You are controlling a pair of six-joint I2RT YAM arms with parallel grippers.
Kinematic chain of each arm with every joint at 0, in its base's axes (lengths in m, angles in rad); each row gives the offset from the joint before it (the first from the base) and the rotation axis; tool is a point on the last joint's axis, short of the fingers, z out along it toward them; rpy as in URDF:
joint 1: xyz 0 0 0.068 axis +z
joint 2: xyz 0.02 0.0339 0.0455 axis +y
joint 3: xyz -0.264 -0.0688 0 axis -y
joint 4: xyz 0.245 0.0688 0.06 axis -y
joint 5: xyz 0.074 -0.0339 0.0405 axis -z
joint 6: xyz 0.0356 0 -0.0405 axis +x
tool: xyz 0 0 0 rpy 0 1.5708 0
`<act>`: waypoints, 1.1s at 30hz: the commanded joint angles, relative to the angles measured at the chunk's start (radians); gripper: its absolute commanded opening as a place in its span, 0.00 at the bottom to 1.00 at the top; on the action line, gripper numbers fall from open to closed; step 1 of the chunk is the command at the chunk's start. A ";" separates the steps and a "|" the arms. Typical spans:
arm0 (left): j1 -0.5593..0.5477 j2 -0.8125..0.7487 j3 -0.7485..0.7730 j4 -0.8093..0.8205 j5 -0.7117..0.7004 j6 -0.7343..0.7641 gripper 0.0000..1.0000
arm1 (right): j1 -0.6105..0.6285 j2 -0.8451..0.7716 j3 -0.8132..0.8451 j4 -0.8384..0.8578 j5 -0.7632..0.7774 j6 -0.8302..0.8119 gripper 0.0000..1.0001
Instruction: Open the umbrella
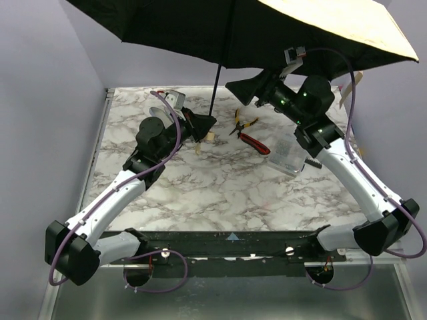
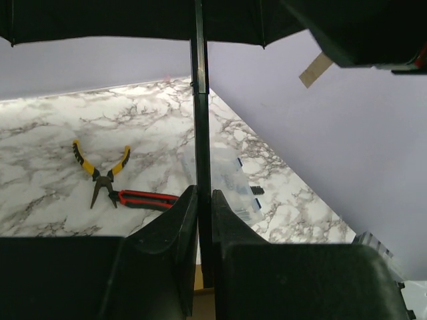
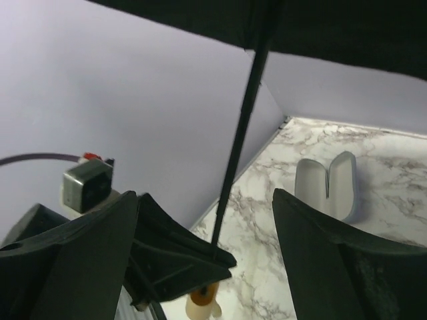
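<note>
The umbrella stands open. Its black-lined canopy [image 1: 253, 30] spreads across the top of the top view, with the peach outer fabric [image 1: 347, 23] showing at the upper right. The thin black shaft [image 1: 217, 77] runs down to my left gripper [image 1: 203, 125], which is shut on it just above the tan handle [image 1: 207, 137]. In the left wrist view the shaft [image 2: 199, 100] is pinched between the fingers of my left gripper [image 2: 202, 195]. My right gripper [image 1: 241, 90] is open and empty, raised under the canopy to the right of the shaft. In the right wrist view my right gripper [image 3: 203, 197] faces the shaft [image 3: 240, 133] and handle [image 3: 202, 307].
Yellow-and-black-handled pliers [image 1: 248, 133], a red-and-black tool and a clear plastic box [image 1: 288, 155] lie on the marble table [image 1: 220, 187] to the right of the shaft. A light grey case [image 3: 327, 183] lies open near the back corner. Lavender walls close the back and sides.
</note>
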 commanded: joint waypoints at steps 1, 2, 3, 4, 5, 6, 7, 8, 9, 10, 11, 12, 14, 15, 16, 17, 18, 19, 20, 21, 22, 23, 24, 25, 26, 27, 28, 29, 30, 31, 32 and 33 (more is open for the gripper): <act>-0.013 0.000 0.020 0.110 -0.023 -0.003 0.00 | 0.004 0.059 0.051 0.051 0.056 0.067 0.84; -0.015 0.003 0.023 0.109 -0.025 0.001 0.00 | 0.004 0.082 0.070 0.056 0.063 0.080 0.84; -0.016 0.005 0.026 0.109 -0.030 0.006 0.00 | 0.005 0.099 0.083 0.060 0.070 0.097 0.84; -0.018 0.009 0.028 0.109 -0.031 0.010 0.00 | 0.005 0.116 0.099 0.060 0.079 0.102 0.83; -0.022 0.011 0.029 0.111 -0.035 0.015 0.00 | 0.006 0.130 0.107 0.061 0.083 0.112 0.82; -0.024 0.014 0.029 0.110 -0.039 0.019 0.00 | 0.005 0.147 0.116 0.063 0.086 0.125 0.82; -0.028 0.017 0.030 0.112 -0.040 0.020 0.00 | 0.006 0.161 0.122 0.065 0.096 0.139 0.82; -0.029 0.020 0.030 0.112 -0.039 0.022 0.00 | 0.006 0.174 0.128 0.071 0.098 0.153 0.81; -0.032 0.022 0.027 0.116 -0.037 0.019 0.00 | 0.006 0.188 0.137 0.084 0.093 0.163 0.81; -0.034 0.023 0.027 0.120 -0.032 0.018 0.00 | 0.006 0.201 0.145 0.093 0.092 0.173 0.80; -0.036 0.025 0.025 0.121 -0.028 0.017 0.00 | 0.006 0.214 0.153 0.104 0.091 0.184 0.78; -0.039 0.027 0.024 0.121 -0.024 0.013 0.00 | 0.006 0.223 0.160 0.116 0.090 0.188 0.75; -0.040 0.028 0.019 0.123 -0.015 -0.001 0.00 | 0.007 0.236 0.167 0.127 0.093 0.190 0.67; -0.040 0.028 0.017 0.124 -0.008 -0.009 0.00 | 0.006 0.235 0.167 0.132 0.097 0.189 0.60; -0.041 0.028 0.014 0.129 -0.001 -0.016 0.00 | 0.006 0.233 0.164 0.137 0.101 0.185 0.52; -0.041 0.029 0.012 0.131 0.008 -0.023 0.00 | 0.006 0.229 0.158 0.142 0.105 0.178 0.45; -0.041 0.031 0.009 0.131 0.016 -0.032 0.00 | 0.006 0.224 0.148 0.149 0.107 0.172 0.38; -0.040 0.031 0.008 0.131 0.024 -0.045 0.00 | 0.006 0.218 0.138 0.156 0.109 0.164 0.29; -0.041 0.033 0.008 0.131 0.033 -0.052 0.00 | 0.006 0.211 0.130 0.157 0.118 0.158 0.16; -0.041 0.037 0.010 0.124 0.046 -0.058 0.00 | 0.006 0.202 0.123 0.155 0.129 0.150 0.01; -0.040 0.040 0.018 0.108 0.054 -0.062 0.04 | 0.006 0.196 0.118 0.142 0.150 0.131 0.00; -0.040 0.041 0.023 0.086 0.054 -0.063 0.18 | 0.006 0.187 0.118 0.121 0.191 0.116 0.00; -0.039 0.039 0.024 0.071 0.054 -0.060 0.38 | 0.007 0.179 0.116 0.095 0.237 0.100 0.00; -0.036 0.027 0.023 0.054 0.055 -0.048 0.56 | 0.005 0.169 0.113 0.076 0.283 0.076 0.00; -0.034 0.013 0.025 0.033 0.058 -0.021 0.70 | 0.006 0.162 0.114 0.052 0.318 0.033 0.00; -0.029 -0.002 0.024 0.006 0.061 0.006 0.80 | 0.005 0.154 0.111 0.026 0.365 -0.004 0.00; -0.022 -0.024 0.018 -0.017 0.063 0.027 0.87 | 0.005 0.145 0.103 0.008 0.398 -0.031 0.00; -0.010 -0.047 0.010 -0.056 0.066 0.054 0.93 | 0.005 0.136 0.094 -0.014 0.427 -0.061 0.00; 0.006 -0.073 -0.001 -0.101 0.070 0.073 0.95 | 0.005 0.127 0.083 -0.032 0.446 -0.089 0.00; 0.025 -0.096 -0.016 -0.136 0.082 0.095 0.96 | 0.005 0.118 0.066 -0.041 0.450 -0.128 0.00; 0.057 -0.128 -0.035 -0.176 0.094 0.112 0.98 | 0.005 0.106 0.047 -0.042 0.441 -0.169 0.00; 0.086 -0.152 -0.060 -0.209 0.105 0.128 0.98 | 0.005 0.097 0.026 -0.048 0.432 -0.211 0.00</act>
